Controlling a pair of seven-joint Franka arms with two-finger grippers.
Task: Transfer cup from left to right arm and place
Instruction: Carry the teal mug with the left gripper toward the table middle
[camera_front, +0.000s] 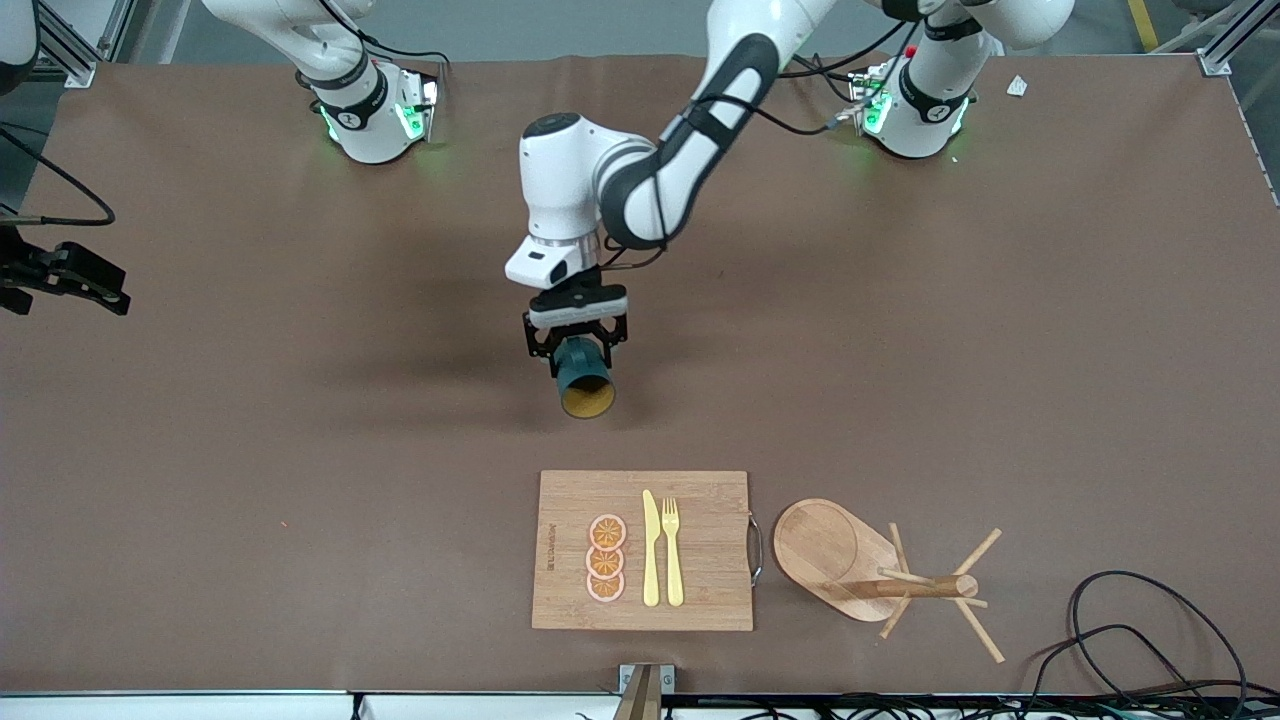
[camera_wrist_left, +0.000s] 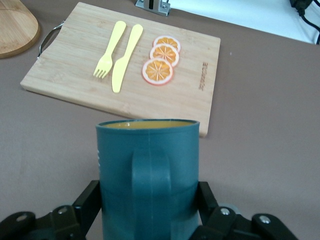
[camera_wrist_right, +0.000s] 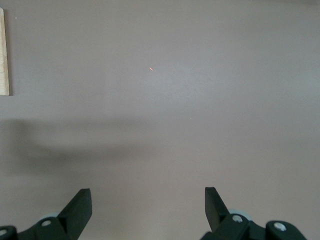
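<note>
Nearest to the front camera, a bamboo cutting board (camera_front: 700, 500) is seen lying on the brown desk (camera_front: 250, 500), carrying three orange slices (camera_front: 605, 559), a yellow knife (camera_front: 651, 548) and a yellow fork (camera_front: 672, 550) set side by side. Just beside the board, toward the left arm's end of the desk, a wooden peg stand (camera_front: 880, 575) is found tipped over, its base disc turned up and its pegs splayed. Higher up over the bare desk, above a spot farther from the camera than the board, the left gripper (camera_front: 577, 345) is held in the air with the cup (camera_front: 582, 380) between its jaws. The jaws are closed against the two sides of the teal body near its base, so that the mug is carried tilted, its tan-brown mouth turned toward the front camera and the board. In the left wrist view the cup (camera_wrist_left: 148, 175) is shown with its handle facing the wrist camera, and a black finger (camera_wrist_left: 87, 202) is pressed at each flank. At the right arm's end of the desk the right gripper (camera_wrist_right: 148, 207) is kept waiting over bare desk surface, its jaws spread wide apart with nothing between them.
</note>
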